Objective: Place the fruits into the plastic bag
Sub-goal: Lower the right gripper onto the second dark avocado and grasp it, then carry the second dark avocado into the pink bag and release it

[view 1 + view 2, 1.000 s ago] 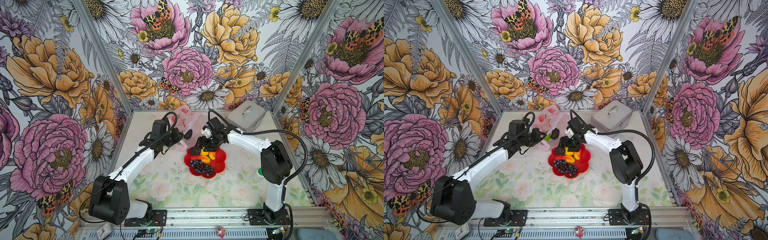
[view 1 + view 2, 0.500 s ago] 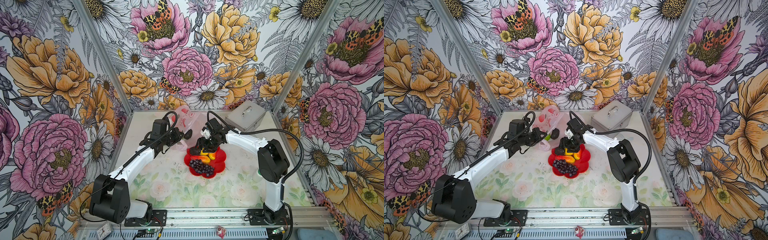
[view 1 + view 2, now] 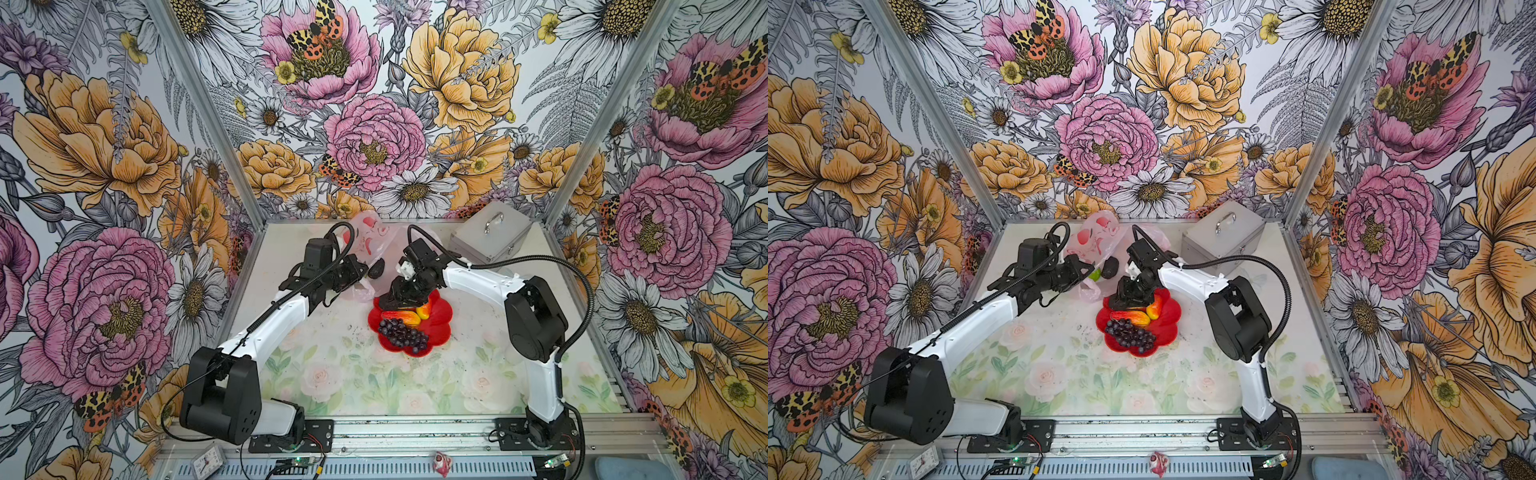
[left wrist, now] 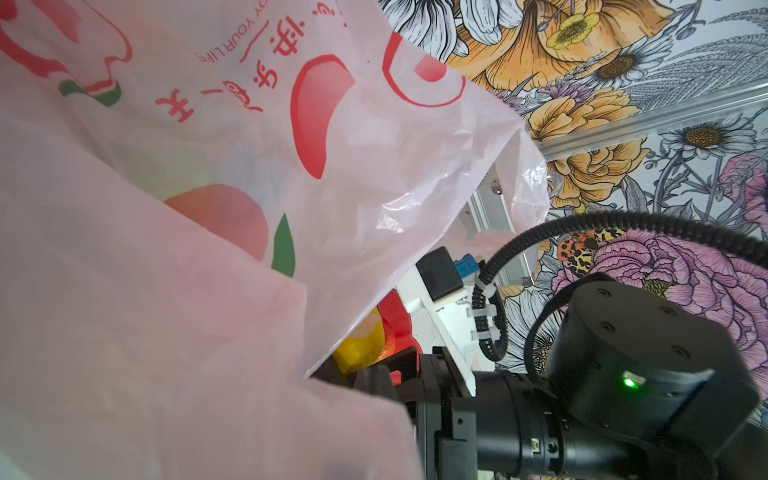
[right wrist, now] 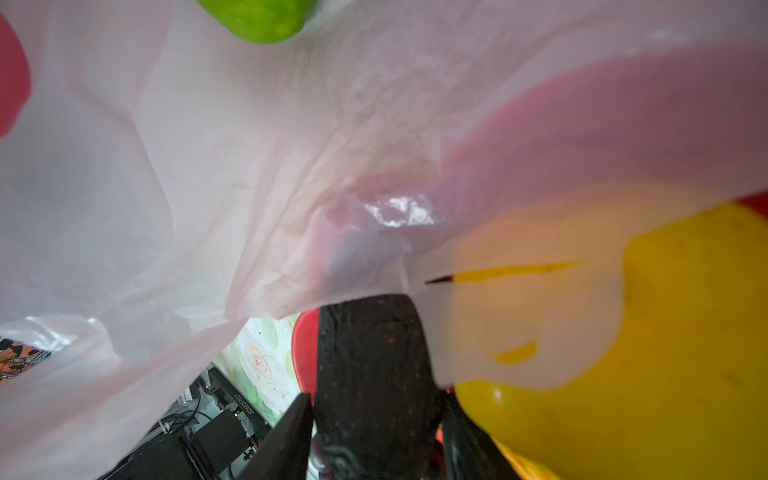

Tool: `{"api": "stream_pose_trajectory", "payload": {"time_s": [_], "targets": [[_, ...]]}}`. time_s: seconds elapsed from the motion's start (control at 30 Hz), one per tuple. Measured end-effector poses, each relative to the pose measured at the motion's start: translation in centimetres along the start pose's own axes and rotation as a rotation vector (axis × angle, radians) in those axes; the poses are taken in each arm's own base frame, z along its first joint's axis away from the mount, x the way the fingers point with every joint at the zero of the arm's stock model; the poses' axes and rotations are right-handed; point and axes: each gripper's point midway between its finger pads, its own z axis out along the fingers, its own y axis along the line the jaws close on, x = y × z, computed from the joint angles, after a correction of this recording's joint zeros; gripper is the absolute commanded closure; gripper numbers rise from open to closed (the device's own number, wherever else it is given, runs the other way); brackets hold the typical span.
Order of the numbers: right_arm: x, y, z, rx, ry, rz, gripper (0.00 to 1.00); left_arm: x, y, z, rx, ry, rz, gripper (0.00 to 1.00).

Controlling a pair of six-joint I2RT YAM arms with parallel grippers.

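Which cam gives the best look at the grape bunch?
Both top views: the grape bunch lies unobstructed on the red plate. Left wrist view is mostly plastic bag; right wrist view shows bag and a dark avocado. Neither shows the grapes.

We lose the left gripper's [image 3: 358, 271] tips behind the plastic bag [image 4: 208, 166]; the right gripper's [image 5: 378, 401] fingers [image 5: 291, 432] hide the dark avocado's [image 5: 374, 353] base.
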Motion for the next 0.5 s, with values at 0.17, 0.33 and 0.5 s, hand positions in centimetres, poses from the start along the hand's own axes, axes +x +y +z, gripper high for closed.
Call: {"api": "stream_pose_trajectory", "payload": {"time_s": [0.17, 0.33, 0.5], "targets": [[-0.41, 0.12, 0.03, 0.003, -0.009, 0.003, 0.50, 0.01, -0.11, 0.00, 0.006, 0.002, 0.001, 1.00], [-0.48, -0.12, 0.18, 0.012, -0.010, 0.007, 0.77, -0.10, -0.24, -0.03, 0.013, 0.000, 0.003, 1.00], [-0.42, -0.22, 0.13, 0.016, -0.012, 0.008, 0.79, -0.27, -0.29, -0.07, 0.018, -0.004, 0.003, 1.00]]}}
